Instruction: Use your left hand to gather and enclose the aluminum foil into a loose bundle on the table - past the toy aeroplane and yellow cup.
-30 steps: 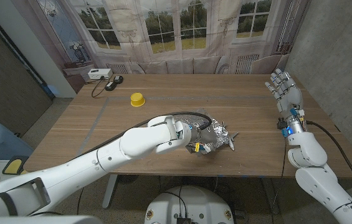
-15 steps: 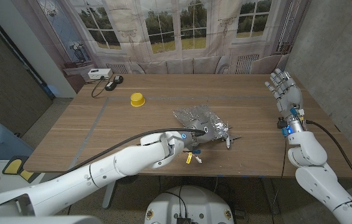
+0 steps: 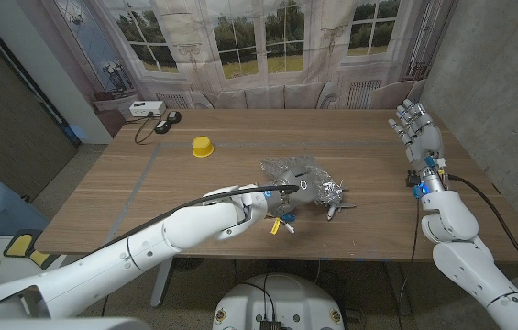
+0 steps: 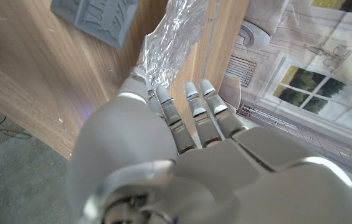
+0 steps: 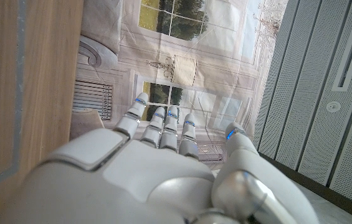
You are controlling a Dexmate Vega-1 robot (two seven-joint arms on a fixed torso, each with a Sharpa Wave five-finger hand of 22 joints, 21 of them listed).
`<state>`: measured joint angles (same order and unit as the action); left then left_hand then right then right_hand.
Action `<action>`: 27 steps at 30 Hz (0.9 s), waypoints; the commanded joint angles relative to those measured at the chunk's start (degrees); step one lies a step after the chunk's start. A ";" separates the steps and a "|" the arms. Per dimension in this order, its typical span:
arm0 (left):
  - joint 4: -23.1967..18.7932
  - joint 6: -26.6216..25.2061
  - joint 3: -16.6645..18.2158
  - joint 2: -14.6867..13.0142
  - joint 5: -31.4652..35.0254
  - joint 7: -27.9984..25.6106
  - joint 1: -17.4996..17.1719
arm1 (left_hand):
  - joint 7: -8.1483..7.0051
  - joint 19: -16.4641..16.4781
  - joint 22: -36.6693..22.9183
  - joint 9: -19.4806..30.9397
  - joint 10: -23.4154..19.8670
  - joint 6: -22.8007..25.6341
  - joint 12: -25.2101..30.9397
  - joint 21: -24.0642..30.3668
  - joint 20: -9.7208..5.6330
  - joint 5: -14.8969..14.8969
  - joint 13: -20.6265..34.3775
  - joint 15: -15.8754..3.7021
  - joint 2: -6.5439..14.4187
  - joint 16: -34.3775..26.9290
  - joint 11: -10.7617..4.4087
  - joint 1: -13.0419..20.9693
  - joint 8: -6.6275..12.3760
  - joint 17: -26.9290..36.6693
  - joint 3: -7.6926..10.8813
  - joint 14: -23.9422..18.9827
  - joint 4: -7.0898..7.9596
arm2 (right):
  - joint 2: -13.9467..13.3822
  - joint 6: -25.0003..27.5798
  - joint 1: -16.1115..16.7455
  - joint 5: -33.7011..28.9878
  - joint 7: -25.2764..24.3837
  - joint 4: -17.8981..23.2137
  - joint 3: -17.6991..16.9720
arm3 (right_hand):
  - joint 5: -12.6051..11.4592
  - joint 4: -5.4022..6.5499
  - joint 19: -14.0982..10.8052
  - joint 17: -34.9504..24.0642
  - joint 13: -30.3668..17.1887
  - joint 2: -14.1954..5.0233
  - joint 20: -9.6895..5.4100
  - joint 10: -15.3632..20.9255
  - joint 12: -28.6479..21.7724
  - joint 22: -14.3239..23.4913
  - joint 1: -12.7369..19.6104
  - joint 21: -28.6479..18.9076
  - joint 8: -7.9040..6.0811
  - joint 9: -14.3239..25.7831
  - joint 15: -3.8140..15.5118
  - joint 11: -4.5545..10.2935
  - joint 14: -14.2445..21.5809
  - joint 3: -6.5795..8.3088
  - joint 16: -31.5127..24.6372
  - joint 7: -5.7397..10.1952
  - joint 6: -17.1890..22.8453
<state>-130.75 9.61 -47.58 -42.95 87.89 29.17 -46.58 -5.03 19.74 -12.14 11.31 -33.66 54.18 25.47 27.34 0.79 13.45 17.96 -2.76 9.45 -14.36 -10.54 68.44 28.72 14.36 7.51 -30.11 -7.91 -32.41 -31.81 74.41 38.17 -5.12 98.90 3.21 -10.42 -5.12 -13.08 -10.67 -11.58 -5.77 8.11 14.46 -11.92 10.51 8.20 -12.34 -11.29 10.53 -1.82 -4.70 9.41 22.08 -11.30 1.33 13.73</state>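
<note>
Left hand [image 3: 272,203]: we see its fingers partly hidden against the aluminum foil [image 3: 297,174].
Toy aeroplane [image 3: 335,203]: we find it too small for detail.
Foil grip: we have just closed the left hand on it.

Evenly, softly lit in the head view, with faint shadows on the wooden table [image 3: 194,183] and straight lines bowed toward the frame edges. Bright glints off the aluminum foil [image 3: 300,174] (crinkled). Blurred close up: left hand [image 4: 182,155], right hand [image 5: 157,162].
</note>
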 commanded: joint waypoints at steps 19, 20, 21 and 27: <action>-5.20 -6.41 4.87 5.03 -38.60 35.48 8.12 | 8.57 -1.26 0.11 2.44 -0.07 8.79 -0.71 0.70 0.51 0.46 0.19 -7.33 -1.40 1.39 1.10 0.90 4.77 -0.34 3.08 1.21 -1.32 | 0.79 0.23 -1.52 0.33 -1.05 -0.43 0.38 | -0.27 0.40 -0.49 -0.14 -0.13 -0.01 0.08 0.23 0.04 0.25 -0.57 -0.09 0.33 0.16 0.13 0.06 0.51 0.18 -0.15 0.15 -0.22; -5.21 -7.23 4.76 5.20 -39.63 36.61 8.69 | 8.80 -1.39 0.12 2.63 0.15 8.91 -0.82 0.71 0.70 0.70 0.19 -7.15 -1.49 1.49 1.34 0.92 4.94 -0.35 3.28 1.36 -1.36 | 0.80 0.25 -1.46 0.40 -1.10 -0.40 0.33 | -0.27 0.40 -0.50 -0.14 -0.13 0.00 0.06 0.24 0.03 0.24 -0.58 -0.10 0.34 0.16 0.11 0.04 0.54 0.18 -0.16 0.16 -0.25; -5.15 -8.17 4.66 5.42 -40.94 37.93 9.37 | 8.82 -1.45 0.13 2.78 0.14 9.03 -0.84 0.73 0.79 0.89 0.19 -6.89 -1.57 1.58 1.34 0.95 5.09 -0.37 3.43 1.53 -1.40 | 0.84 0.23 -1.41 0.53 -1.08 -0.40 0.30 | -0.27 0.40 -0.50 -0.14 -0.13 0.00 0.09 0.21 0.04 0.25 -0.59 -0.09 0.35 0.16 0.06 0.04 0.50 0.18 -0.14 0.14 -0.27; -4.73 -14.31 2.35 6.51 -46.39 46.35 14.60 | 10.15 -2.14 0.13 4.48 1.05 8.89 -1.46 0.88 1.32 3.05 0.21 -5.41 -1.88 2.22 2.75 1.47 6.32 -0.39 4.97 2.89 -1.62 | 1.38 0.22 -1.05 1.55 -1.53 -0.25 -0.10 | -0.28 0.52 -0.54 -0.18 -0.13 -0.04 0.05 0.21 0.06 0.25 -0.74 -0.10 0.39 0.16 0.18 -0.03 0.50 0.18 -0.14 0.18 -0.40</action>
<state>-135.46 3.37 -42.94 -38.31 51.20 62.68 -39.02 -2.96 17.98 -11.98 11.31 -32.84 55.59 24.35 27.77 1.94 15.49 17.95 -2.74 8.19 -12.64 -8.73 69.62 28.72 13.83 11.40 -27.99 -9.38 -31.56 -31.63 72.91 38.80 -5.93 98.44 3.62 -10.42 -4.99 -13.08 -10.68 -11.58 -5.84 8.11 14.46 -11.92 10.51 7.82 -12.34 -10.97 10.53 -1.71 -4.70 9.51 22.22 -11.30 1.55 13.51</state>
